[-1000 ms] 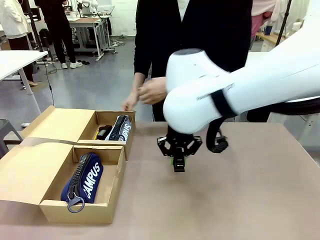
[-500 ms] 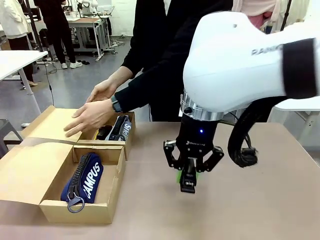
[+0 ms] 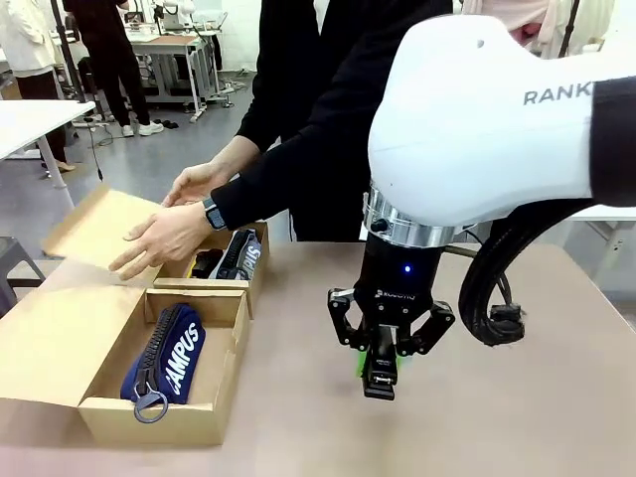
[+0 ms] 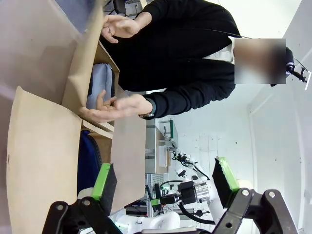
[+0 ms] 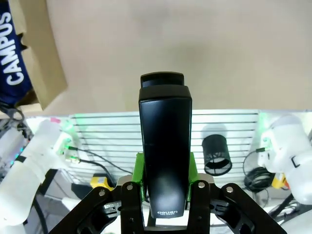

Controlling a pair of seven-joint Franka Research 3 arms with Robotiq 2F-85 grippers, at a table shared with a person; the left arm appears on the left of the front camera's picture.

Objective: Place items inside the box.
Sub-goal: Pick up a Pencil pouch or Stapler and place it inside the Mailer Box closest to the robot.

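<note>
As I look across from the robot's side, I take the near box [image 3: 149, 422] as my mark. The navy "CAMPUS" pouch [image 3: 169, 360] lies inside it, zipper up.

Right of the near box and well apart from it, the right gripper [image 3: 378, 360] hangs over the bare table [image 3: 517, 397], pointing down. Its green pads are clamped on a black stapler [image 5: 165, 146], which sticks out past the fingertips.

Just behind the near box stands the far box [image 3: 260, 268], touching it. That box holds a second pouch [image 3: 241, 253] with a black zipper, and beside it a dark item I cannot make out.

The person's hands [image 3: 159, 238] are over the far box's flap [image 3: 94, 224].

The left gripper [image 4: 165, 180] is spread wide with nothing between its pads.
</note>
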